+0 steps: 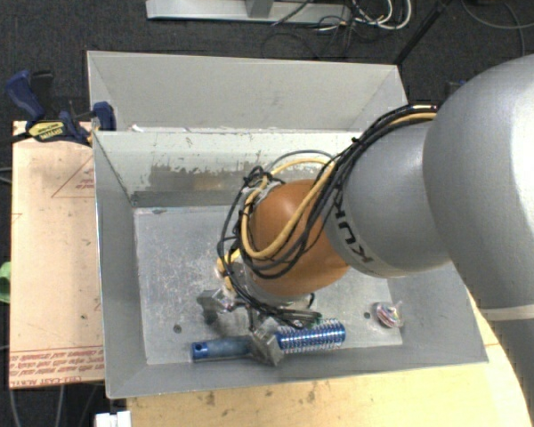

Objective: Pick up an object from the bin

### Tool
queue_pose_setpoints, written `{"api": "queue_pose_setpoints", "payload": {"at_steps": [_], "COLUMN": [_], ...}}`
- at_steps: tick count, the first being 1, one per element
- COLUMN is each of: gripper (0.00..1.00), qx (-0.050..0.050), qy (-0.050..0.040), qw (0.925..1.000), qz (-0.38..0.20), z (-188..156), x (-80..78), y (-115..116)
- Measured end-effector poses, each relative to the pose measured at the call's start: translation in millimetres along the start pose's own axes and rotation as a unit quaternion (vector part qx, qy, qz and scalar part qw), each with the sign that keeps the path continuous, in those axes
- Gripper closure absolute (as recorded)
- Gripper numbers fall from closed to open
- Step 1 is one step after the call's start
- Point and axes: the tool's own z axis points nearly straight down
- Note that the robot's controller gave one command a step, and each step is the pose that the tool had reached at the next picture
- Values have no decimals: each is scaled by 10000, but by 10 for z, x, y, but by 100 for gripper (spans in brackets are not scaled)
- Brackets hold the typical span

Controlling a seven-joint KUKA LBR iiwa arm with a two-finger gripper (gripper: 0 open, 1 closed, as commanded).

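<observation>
Blue brush [221, 350] flat on bin [160, 265] floor, just beside the tool [242, 324]

The gripper [240, 325] is down low by the near wall of the grey metal bin [116, 265], right over a blue-handled brush with blue-and-white bristles [310, 336]. A small round shiny trinket [387, 315] lies apart, off to the right.
</observation>
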Motion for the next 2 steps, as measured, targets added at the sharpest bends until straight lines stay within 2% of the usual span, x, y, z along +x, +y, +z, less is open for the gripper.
{"api": "queue_pose_setpoints", "payload": {"at_steps": [1,2], "gripper": [0,0], "qx": [7,33], "qy": [-16,-58], "qw": [9943,9968], "qz": [1063,797], "z": [-86,-13], "x": [34,-85], "y": [-13,93]}}
